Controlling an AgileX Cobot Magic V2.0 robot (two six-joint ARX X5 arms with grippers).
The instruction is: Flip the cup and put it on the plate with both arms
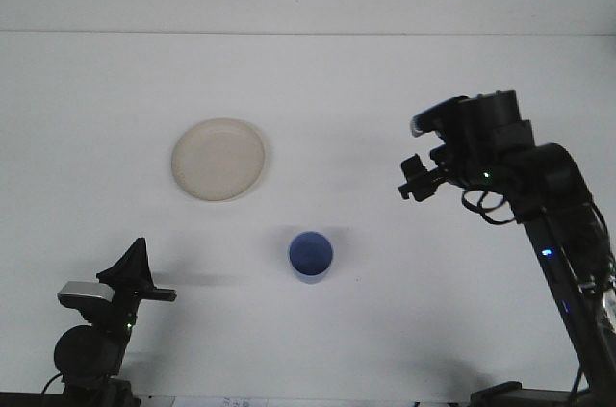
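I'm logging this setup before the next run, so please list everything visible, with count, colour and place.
Round cream-coloured plate: one, cream, on the table left of centre, nothing on it.
Small blue cup: one, blue, standing upright with its mouth up, on the table near the centre, nearer the camera and to the right of the plate, apart from both arms.
White table: one, white, fills the view.
Left arm's gripper: one, black with a grey part behind it, low at the near left corner, holding nothing.
Right arm's gripper: one, black, raised on the right side, away from the cup, holding nothing visible.
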